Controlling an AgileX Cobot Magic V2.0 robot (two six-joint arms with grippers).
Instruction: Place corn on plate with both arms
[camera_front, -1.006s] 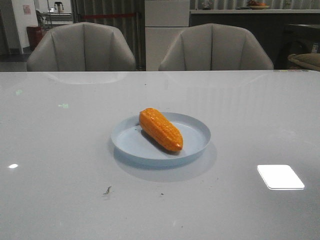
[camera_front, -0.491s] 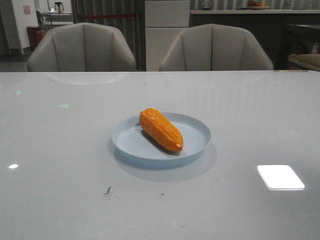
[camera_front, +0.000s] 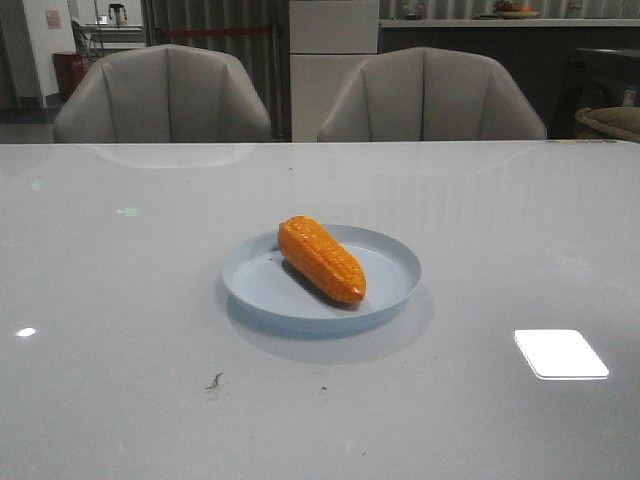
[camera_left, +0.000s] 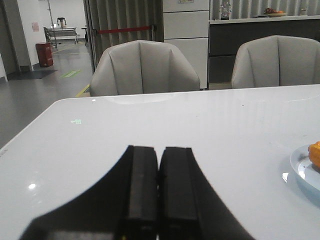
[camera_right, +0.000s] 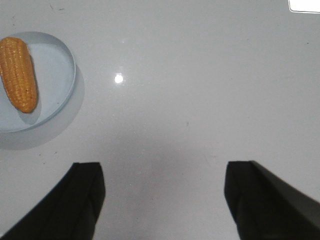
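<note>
The orange corn (camera_front: 321, 259) lies on the pale-blue plate (camera_front: 392, 262) in the middle of the white table in the front view. No arm shows in the front view. In the right wrist view the corn (camera_right: 18, 73) lies on the plate (camera_right: 56, 70), well away from my right gripper (camera_right: 164, 172), which is open and empty over bare table. In the left wrist view my left gripper (camera_left: 160, 149) is shut and empty, over the table; the plate's edge (camera_left: 300, 166) and a bit of the corn (camera_left: 315, 153) show at the far side.
Two grey chairs (camera_front: 165, 95) (camera_front: 432, 95) stand behind the table's far edge. A bright light reflection (camera_front: 560, 353) lies on the table at the front right. A small dark speck (camera_front: 214, 381) lies in front of the plate.
</note>
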